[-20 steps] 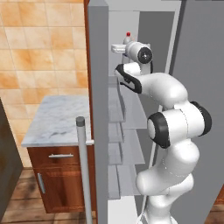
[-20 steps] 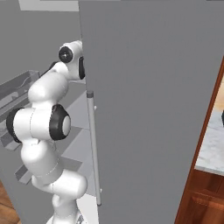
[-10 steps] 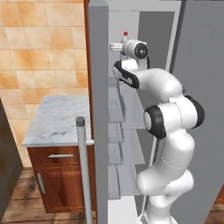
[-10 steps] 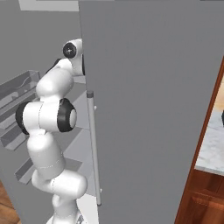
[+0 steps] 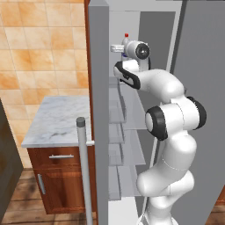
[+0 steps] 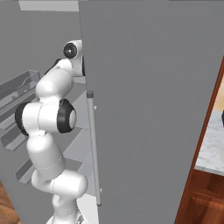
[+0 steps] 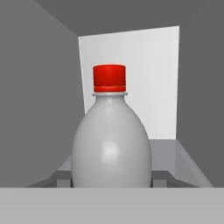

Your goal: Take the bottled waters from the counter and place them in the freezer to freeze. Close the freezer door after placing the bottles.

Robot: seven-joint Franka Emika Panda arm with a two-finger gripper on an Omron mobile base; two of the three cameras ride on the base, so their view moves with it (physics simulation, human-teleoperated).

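A bottled water with a red cap stands upright between my fingertips, close to the camera. My gripper is shut on its lower body. Behind it are the freezer's white back wall and grey shelf. From the left base view the bottled water and gripper are high inside the freezer, at the top shelf. Whether the bottle rests on the shelf I cannot tell. The freezer door stands open, edge toward the camera, its bar handle in front. The marble counter lies to the left.
The twin grey door with its bar handle fills the right. Door bins line the open door's inside. Pale shelves step down below my arm. Reddish wooden cabinet sits under the counter.
My arm has shifted a little, and the hand with the bottle has edged slightly further into the freezer. The grip has stayed the same.
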